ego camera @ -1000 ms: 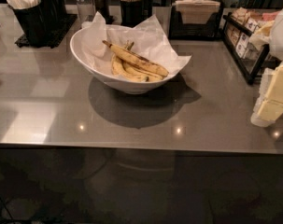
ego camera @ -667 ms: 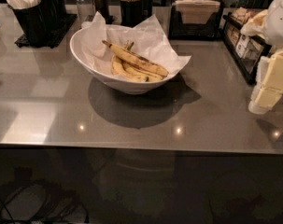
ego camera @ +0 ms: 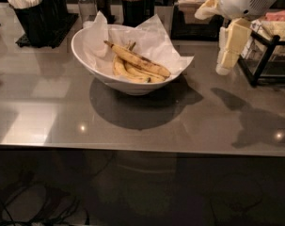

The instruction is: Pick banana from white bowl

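Note:
The white bowl stands on the grey counter, left of centre, lined with crinkled white paper. In it the overripe banana, yellow with dark brown blotches and a dark stem, lies across the top of two cleaner yellow bananas. My gripper hangs in the air at the upper right, to the right of the bowl and above the counter, its cream fingers pointing down. It is well apart from the bananas and holds nothing.
Black cutlery holders with white utensils stand at the back left. A dark cup of sticks stands behind the bowl. A black wire rack stands at the right edge, close behind the gripper.
The gripper has moved left from the right edge toward the bowl. The bowl and bananas have not moved.

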Controlling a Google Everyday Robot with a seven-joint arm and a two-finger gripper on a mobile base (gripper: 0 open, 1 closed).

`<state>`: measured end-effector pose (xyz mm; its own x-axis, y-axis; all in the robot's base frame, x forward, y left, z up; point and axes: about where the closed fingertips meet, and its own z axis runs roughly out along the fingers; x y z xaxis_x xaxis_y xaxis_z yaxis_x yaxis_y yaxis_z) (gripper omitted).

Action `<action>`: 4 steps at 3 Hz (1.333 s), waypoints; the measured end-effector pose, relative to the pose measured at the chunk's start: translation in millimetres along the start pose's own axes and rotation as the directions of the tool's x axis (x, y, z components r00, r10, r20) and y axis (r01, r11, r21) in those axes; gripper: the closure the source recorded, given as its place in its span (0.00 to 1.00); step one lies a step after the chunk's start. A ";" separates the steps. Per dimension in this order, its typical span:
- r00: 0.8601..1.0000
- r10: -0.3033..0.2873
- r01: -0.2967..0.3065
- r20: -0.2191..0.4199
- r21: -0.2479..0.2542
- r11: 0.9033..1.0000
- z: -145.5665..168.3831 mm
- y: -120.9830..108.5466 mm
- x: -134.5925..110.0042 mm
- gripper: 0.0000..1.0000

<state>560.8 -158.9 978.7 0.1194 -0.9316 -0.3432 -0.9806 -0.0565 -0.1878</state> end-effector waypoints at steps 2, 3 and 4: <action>0.991 0.012 -0.025 0.130 0.097 0.995 0.0 -36.5 -11.8 0.00; 0.966 0.014 -0.022 0.258 0.029 0.999 44.8 -63.0 -33.5 0.00; 0.938 0.038 -0.028 0.344 -0.034 0.999 91.0 -91.7 -53.0 0.00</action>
<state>658.6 -71.7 930.4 0.1286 -0.7524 -0.6460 -0.9882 -0.0429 -0.1468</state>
